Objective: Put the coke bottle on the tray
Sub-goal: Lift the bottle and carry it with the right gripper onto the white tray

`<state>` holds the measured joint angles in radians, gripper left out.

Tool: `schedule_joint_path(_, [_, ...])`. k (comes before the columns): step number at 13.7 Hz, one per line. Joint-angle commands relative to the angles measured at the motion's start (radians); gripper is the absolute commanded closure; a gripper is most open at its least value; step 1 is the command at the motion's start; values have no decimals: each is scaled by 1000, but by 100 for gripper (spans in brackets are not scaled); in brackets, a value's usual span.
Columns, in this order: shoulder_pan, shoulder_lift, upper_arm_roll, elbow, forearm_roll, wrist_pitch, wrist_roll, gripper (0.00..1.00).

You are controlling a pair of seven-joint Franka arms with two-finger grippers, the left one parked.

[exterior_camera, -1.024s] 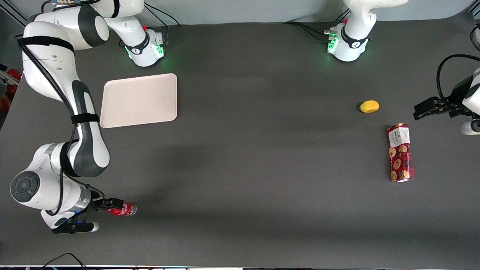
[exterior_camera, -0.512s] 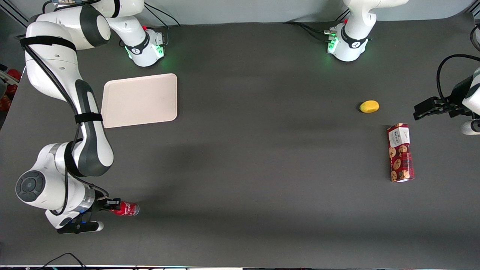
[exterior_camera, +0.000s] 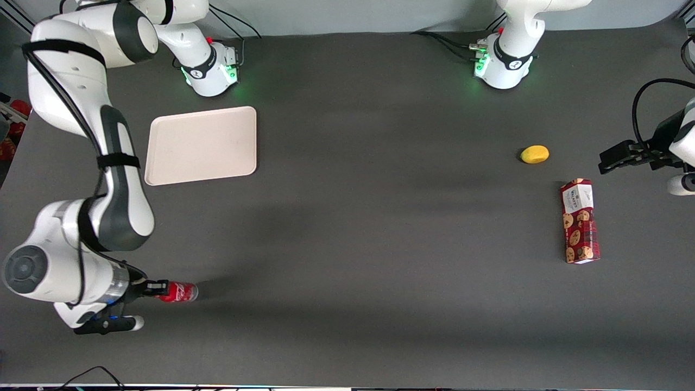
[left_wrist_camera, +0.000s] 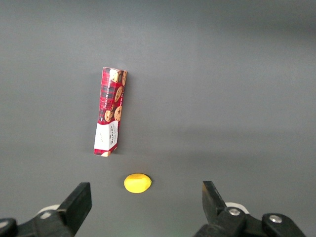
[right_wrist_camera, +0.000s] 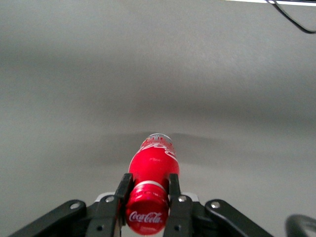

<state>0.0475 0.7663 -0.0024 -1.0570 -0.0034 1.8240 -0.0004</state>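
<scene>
My right gripper (exterior_camera: 157,288) is shut on the coke bottle (exterior_camera: 179,291), a slim red bottle with white script, held by its neck near the table's front edge at the working arm's end. In the right wrist view the two black fingers (right_wrist_camera: 122,190) clamp just under the red cap, and the coke bottle (right_wrist_camera: 153,170) points away from the camera, upright above the dark table, its shadow below. The cream tray (exterior_camera: 201,145) lies flat farther from the front camera than the bottle, near the working arm's base, with nothing on it.
A yellow lemon-like fruit (exterior_camera: 535,154) and a red cookie box (exterior_camera: 579,221) lie toward the parked arm's end of the table; both also show in the left wrist view, fruit (left_wrist_camera: 137,182) and box (left_wrist_camera: 110,111). The working arm's forearm (exterior_camera: 117,184) stands beside the tray.
The gripper with the bottle has shifted slightly, now a little farther from the front camera, and the bottle casts a separate shadow. The arm's elbow moved slightly away from the tray.
</scene>
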Motion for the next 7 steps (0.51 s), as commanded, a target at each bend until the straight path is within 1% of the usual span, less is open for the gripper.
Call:
schedule_joint_path(1, [2, -155, 1, -21, -9, -147, -12, 100])
schedule_joint_path(5, [3, -329, 7, -78, -1, -362, -13, 100])
schedule_joint_path(6, [-3, -396, 10, -146, 0, -368, -16, 100])
schedule_joint_path(7, [-6, -474, 10, -252, 0, -350, -20, 100])
